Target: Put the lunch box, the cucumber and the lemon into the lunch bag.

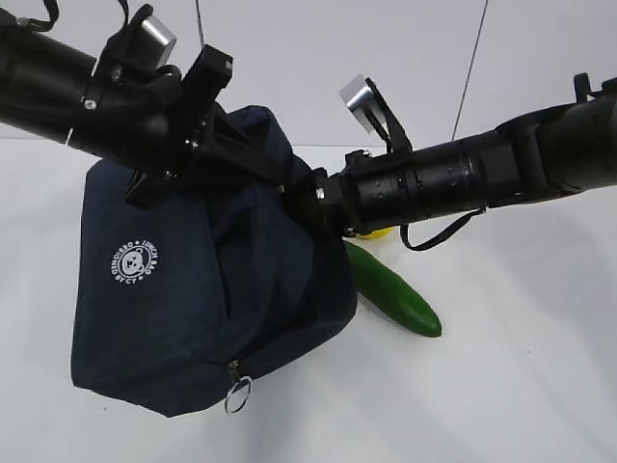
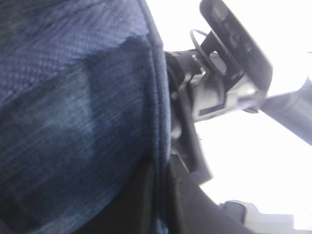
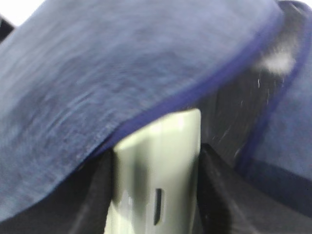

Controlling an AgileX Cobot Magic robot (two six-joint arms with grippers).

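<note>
The lunch bag [image 1: 183, 309] sat on the white bench [image 1: 521, 386] at left centre of the exterior view, dark navy, its round white logo facing the camera and a metal ring pull [image 1: 238, 394] hanging at its lower front edge. The bag leaned, its upper part drawn up toward the two arms.

The left gripper [image 1: 159, 178] came in from the upper left of that frame and met the bag at the right part of its top edge. Its jaws were pressed together; the fabric appeared pinched there, though the exact contact was hidden behind the arm. The left wrist view showed only navy cloth filling the left of the frame and the other arm's wrist hardware at upper right.

The right gripper [image 3: 156, 195] reached in from the right and entered the bag's top opening. In the right wrist view its jaws stood about half apart around the lunch box [image 3: 158, 170], whose pale green lid showed between them under the raised flap of fabric.

The cucumber [image 1: 395, 294] lay on the bench just right of the bag, its near end behind the bag's side. The lemon [image 1: 374, 233] showed as a small yellow patch below the right arm, mostly hidden.
</note>
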